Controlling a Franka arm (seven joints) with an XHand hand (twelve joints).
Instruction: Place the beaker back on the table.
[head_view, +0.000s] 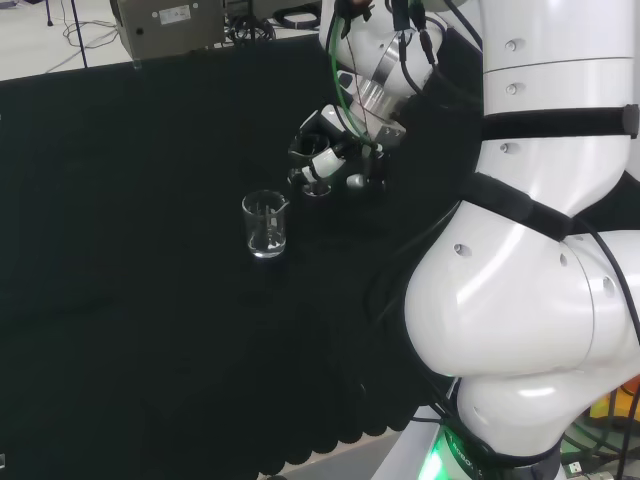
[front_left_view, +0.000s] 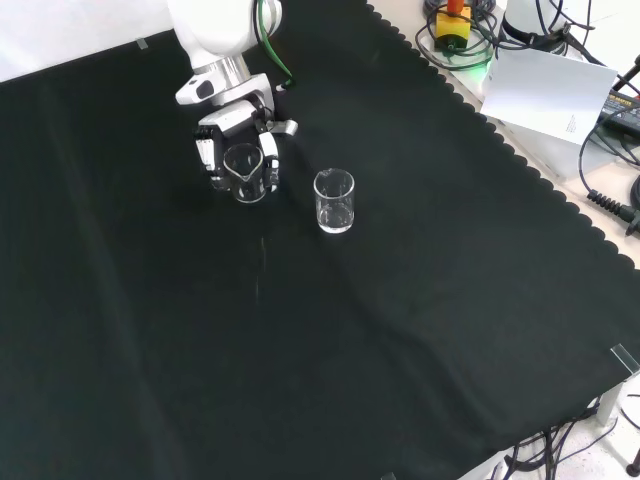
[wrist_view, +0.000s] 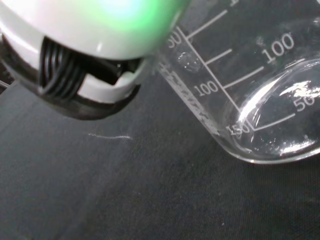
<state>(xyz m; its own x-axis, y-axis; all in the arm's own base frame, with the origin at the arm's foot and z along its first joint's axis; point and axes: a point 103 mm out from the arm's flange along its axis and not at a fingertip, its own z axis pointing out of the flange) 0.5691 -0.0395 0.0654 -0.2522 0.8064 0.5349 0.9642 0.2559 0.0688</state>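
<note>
Beaker (front_left_view: 244, 168) sits upper left of the front view, upright, w/ the hand (front_left_view: 238, 150) curled round it so it can't tip on the way down, low by the cloth (front_left_view: 330, 330). 2nd glass (front_left_view: 334, 201) stands just right, apart.

Arm: is reaching out over the cloth, its large white links standing at the right of the head view.
Wrist: is pointing downward in the front view.
Hand (front_left_view: 238, 150): is hanging low above the cloth, palm turned down.
Fingers (front_left_view: 205, 158): are curling round a beaker (front_left_view: 243, 170), black and white on both its sides.
</note>
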